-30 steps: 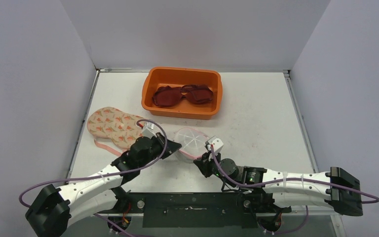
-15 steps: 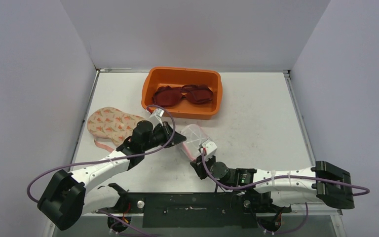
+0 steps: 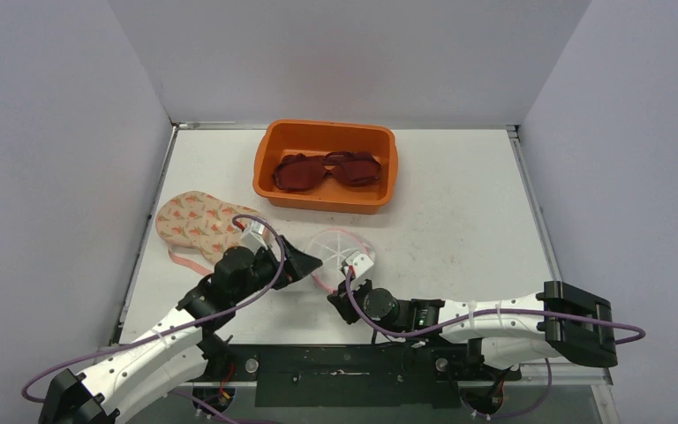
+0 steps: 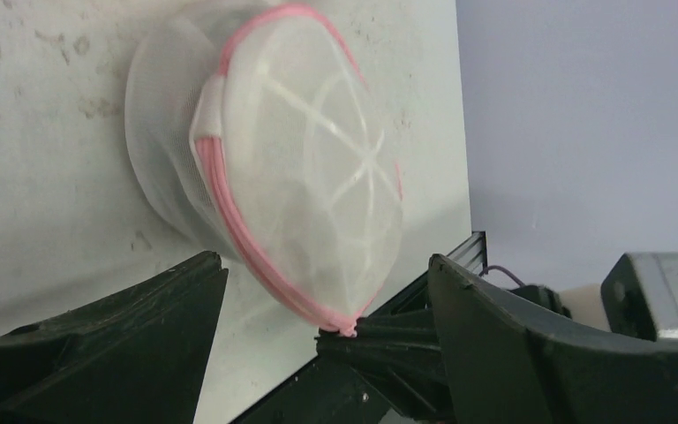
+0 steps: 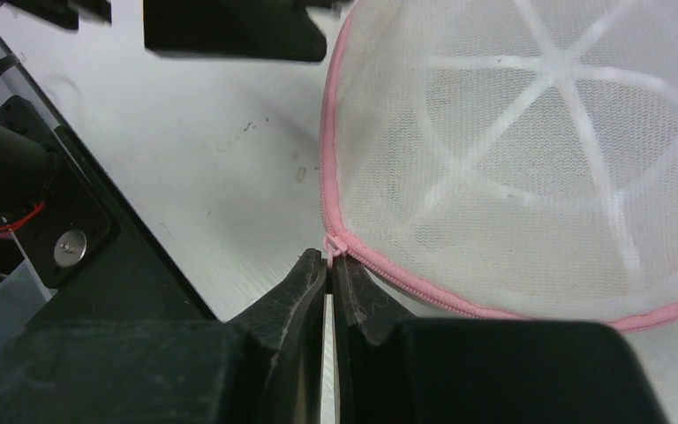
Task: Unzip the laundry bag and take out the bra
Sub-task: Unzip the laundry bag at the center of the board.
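Two grippers meet the mesh laundry bag [image 3: 342,250] on the table [image 3: 459,221]: right gripper [image 5: 329,265] pinches its zipper pull [image 5: 331,246]; left gripper [image 4: 325,265] stands spread wide, gripping nothing; floral bra [image 3: 201,223] lies to the left.

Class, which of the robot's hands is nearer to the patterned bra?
Left. The left hand is just right of the patterned bra; the right hand is farther right, pinching the zip pull of the mesh bag.

Left tool [image 4: 325,265] agape, right tool [image 5: 327,261] clamped
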`<state>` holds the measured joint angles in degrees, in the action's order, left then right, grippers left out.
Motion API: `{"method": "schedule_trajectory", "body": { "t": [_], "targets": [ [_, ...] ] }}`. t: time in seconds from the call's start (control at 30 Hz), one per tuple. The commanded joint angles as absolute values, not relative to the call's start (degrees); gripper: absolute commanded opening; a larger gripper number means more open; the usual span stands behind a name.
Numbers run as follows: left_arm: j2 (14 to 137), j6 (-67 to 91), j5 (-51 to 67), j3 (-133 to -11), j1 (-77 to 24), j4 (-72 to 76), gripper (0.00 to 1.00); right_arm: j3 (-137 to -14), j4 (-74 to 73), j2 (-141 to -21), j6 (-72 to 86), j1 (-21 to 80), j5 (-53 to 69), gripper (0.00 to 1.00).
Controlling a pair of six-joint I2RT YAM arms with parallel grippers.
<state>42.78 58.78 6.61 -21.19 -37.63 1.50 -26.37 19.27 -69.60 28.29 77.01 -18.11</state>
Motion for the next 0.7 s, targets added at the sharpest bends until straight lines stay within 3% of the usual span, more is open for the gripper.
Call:
{"method": "schedule_trajectory", "body": {
  "t": [0.0,0.3,0.67],
  "targets": [
    [37.1,65.7,-0.2,-18.1,-43.7,-5.7,0.82,-29.7,23.8,-71.4,28.8,77.1,-15.9,0.05],
    [37.6,74.8,-6.9,-13.4,-52.1,5.4,0.72,-31.5,24.6,-74.1,28.3,76.8,-14.3,0.05],
    [41.4,76.6,-11.2,-13.1,-52.2,8.5,0.34,-30.4,24.9,-73.6,29.0,76.8,-14.3,0.05]
  ]
}}
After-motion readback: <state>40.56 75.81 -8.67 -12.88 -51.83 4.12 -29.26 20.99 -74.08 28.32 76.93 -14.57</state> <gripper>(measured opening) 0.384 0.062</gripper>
